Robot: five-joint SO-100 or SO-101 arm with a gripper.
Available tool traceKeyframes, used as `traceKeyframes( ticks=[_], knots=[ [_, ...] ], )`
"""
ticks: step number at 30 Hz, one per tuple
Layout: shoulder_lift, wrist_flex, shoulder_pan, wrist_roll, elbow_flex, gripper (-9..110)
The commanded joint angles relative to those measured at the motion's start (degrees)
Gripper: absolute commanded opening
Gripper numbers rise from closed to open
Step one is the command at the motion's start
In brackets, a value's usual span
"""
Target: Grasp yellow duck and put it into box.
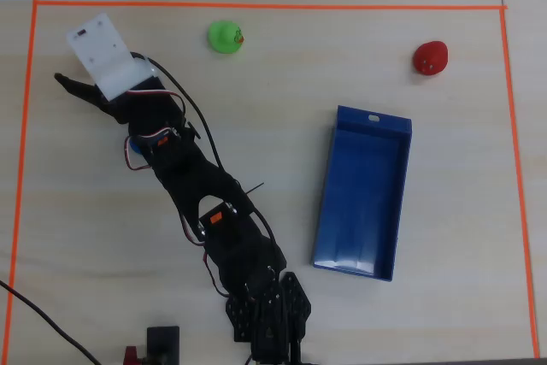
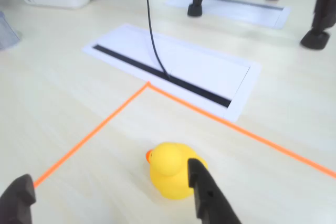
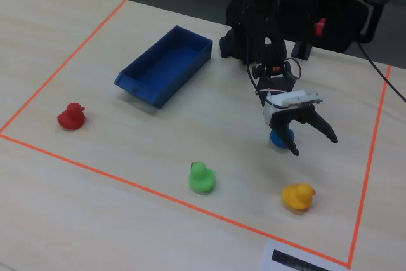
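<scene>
Fingers of the end effector spread open above the yellow duck, box well apart.

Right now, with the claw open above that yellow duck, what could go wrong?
The open gripper hovers near the yellow duck without enclosing it; one finger sits close beside it, so it might nudge the duck away. A blue toy sits below the arm and could get bumped. The box is far across the table.
</scene>
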Motion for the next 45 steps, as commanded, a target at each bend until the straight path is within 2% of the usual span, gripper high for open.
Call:
traceKeyframes(
  ticks=[1,24,45],
  knots=[
    [-2.37,0.00,-0.18,0.18,-5.54,39],
    [-23.29,8.61,-0.35,3.16,-32.61,39],
    [-34.37,11.34,1.23,5.01,-45.35,38]
  ],
)
